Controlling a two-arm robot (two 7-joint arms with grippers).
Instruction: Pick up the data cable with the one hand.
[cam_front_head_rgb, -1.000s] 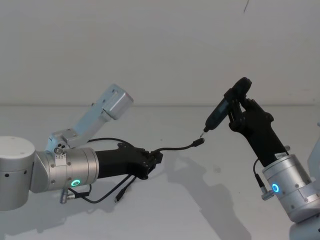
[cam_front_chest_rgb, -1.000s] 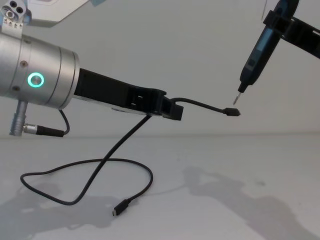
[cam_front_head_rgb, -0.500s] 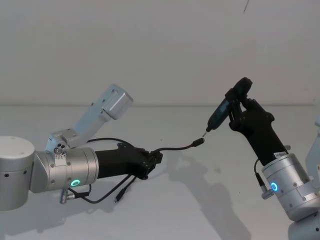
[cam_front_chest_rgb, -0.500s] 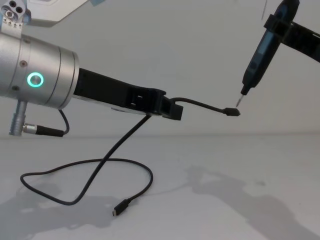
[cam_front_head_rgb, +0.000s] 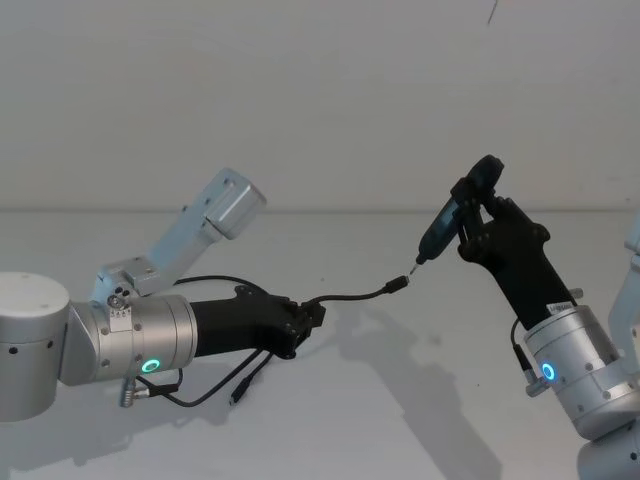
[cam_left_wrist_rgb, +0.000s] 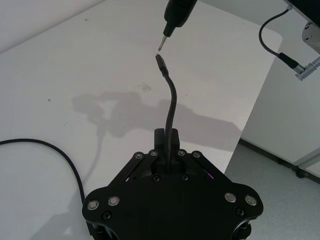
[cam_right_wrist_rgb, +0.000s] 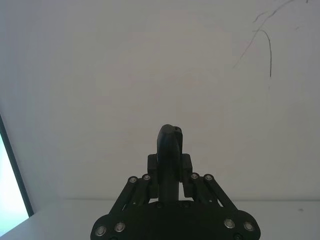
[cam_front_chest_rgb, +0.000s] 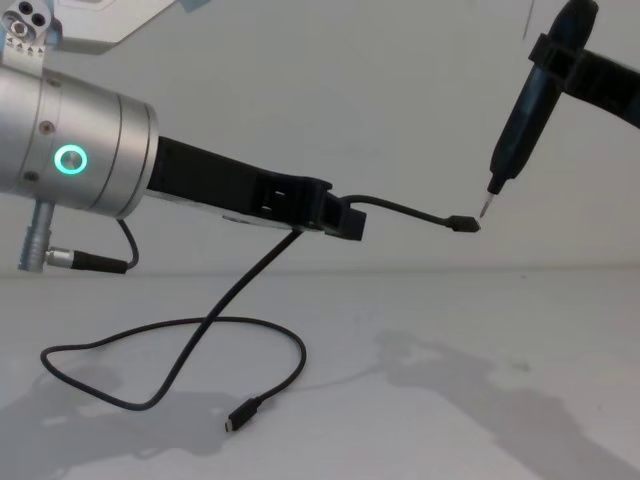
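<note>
Left gripper (cam_front_chest_rgb: 335, 215) pinches the data cable (cam_front_chest_rgb: 400, 209); its free plug sticks out toward the right gripper's (cam_front_head_rgb: 478, 215) pen tool (cam_front_chest_rgb: 512, 130).

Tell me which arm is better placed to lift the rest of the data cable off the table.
Left. The left gripper is already shut on the data cable, whose far end lies on the table. The right gripper is holding a pen-shaped tool.
</note>
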